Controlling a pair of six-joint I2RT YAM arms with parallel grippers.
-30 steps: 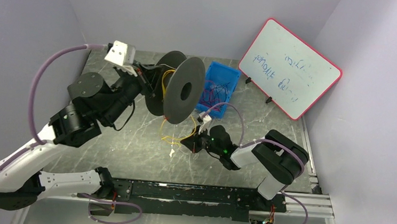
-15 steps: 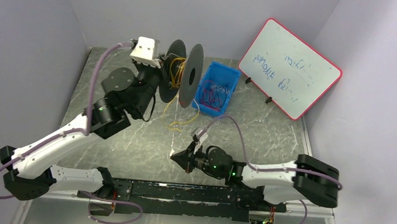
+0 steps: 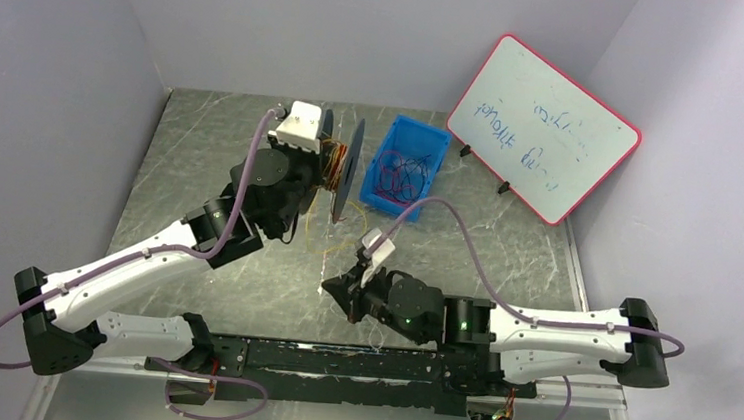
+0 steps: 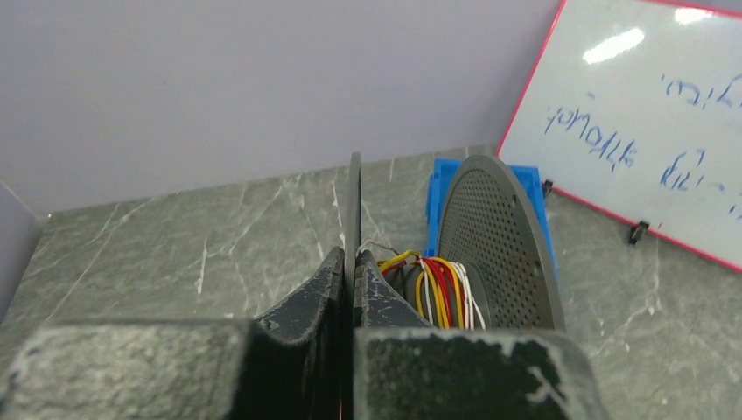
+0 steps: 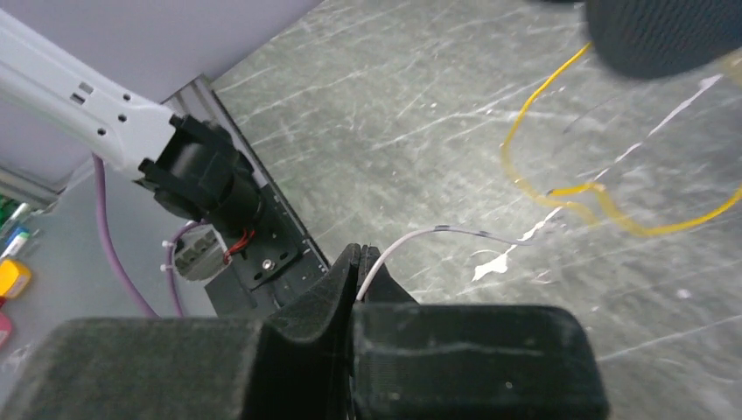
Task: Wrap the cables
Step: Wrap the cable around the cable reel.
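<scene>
The left gripper [image 4: 351,262] is pressed together on the spool [image 4: 500,229] rim. The right gripper [image 5: 357,262], nearer than the spool, pinches a white cable [image 5: 437,231]. The spool has turned edge-on and the right arm has drawn back, probably tensioning the strand. The left wrist and top external views clearly show cables [image 4: 437,293] wound on the spool's hub.

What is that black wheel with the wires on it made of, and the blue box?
The spool looks like matte black plastic: it is dull, and its disc has neat rows of tiny moulded holes. The blue bin looks like plastic too, evenly coloured with thin straight walls. Neither can be told for sure from looks alone.
</scene>
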